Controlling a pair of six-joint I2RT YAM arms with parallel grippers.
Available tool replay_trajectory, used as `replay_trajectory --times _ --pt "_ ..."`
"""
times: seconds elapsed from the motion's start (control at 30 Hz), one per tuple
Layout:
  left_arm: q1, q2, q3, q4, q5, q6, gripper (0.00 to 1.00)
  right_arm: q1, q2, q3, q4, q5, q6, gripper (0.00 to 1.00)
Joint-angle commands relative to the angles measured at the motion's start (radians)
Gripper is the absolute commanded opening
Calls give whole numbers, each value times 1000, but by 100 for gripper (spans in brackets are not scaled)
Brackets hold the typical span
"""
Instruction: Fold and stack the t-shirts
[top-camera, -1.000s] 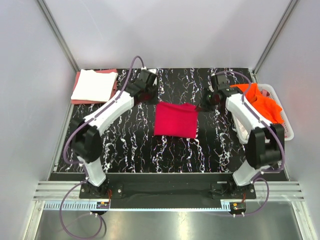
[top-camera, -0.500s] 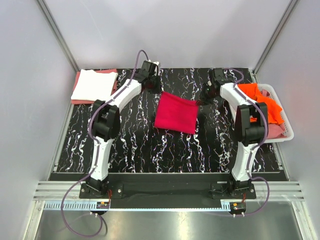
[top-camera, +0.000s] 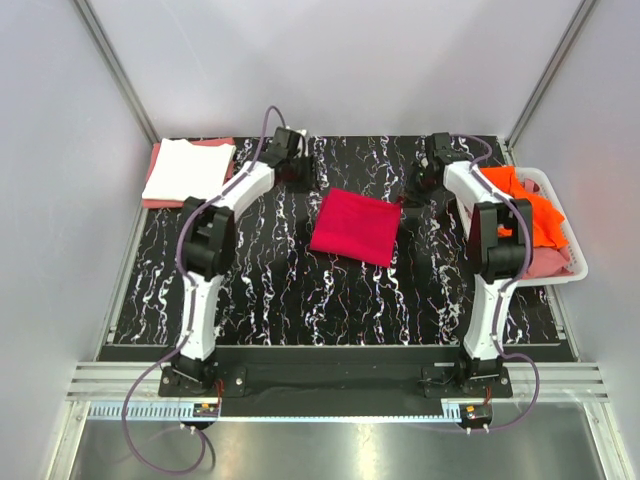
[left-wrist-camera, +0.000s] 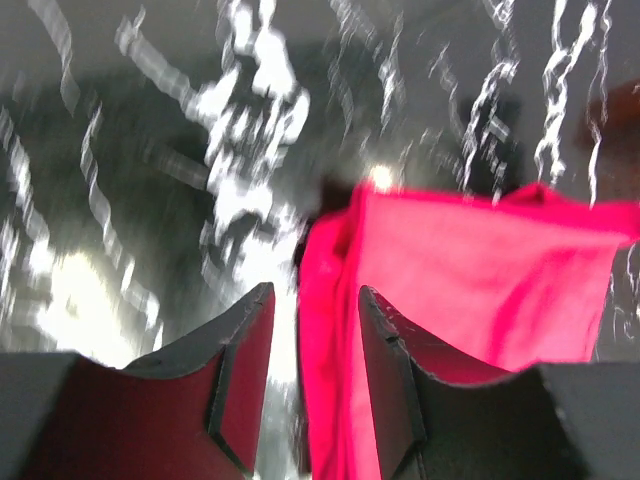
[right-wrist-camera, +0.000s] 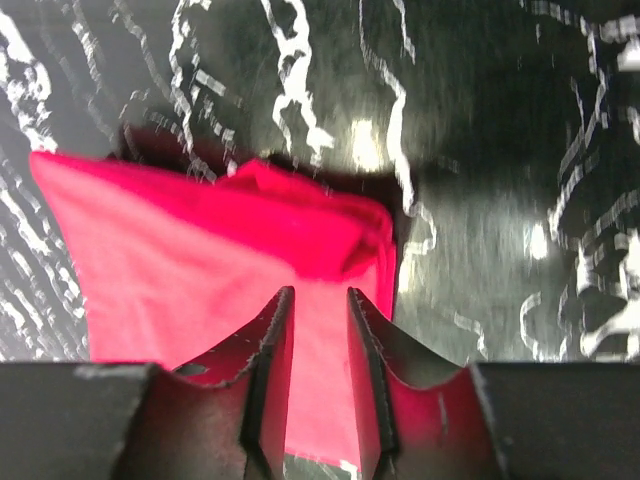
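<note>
Release step, likely: L gripper (left-wrist-camera: 315, 295) & R gripper (right-wrist-camera: 320, 295), jaws apart, by far corners of folded crimson t-shirt (top-camera: 352, 227). Lift straight up; avoid snagging cloth.

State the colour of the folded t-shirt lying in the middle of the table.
Crimson red, plain; the folded t-shirt shows best in the top external view.

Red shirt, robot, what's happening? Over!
Left gripper open, right gripper open. Red shirt folded, flat on table, not stacked. Nothing blocking.
</note>
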Motion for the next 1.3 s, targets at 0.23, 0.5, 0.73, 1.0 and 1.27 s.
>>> replay_trajectory --times 0.23,0.5,0.73,1.0,1.27 --pt "-102 -341 -382 74 2 -46 42 4 -195 -173 11 -120 2 39" --pt "-149 -323 -541 81 -137 -4 43 30 -293 -417 71 -245 -69 45" --pt "-182 -290 -577 89 -233 -15 42 40 -320 -537 116 -272 -84 44" --pt "-183 -303 -594 126 -116 -33 43 46 -356 -613 149 -303 -99 44" --pt "-182 -321 -636 140 -52 -67 0 46 -375 -673 192 -283 -99 2"
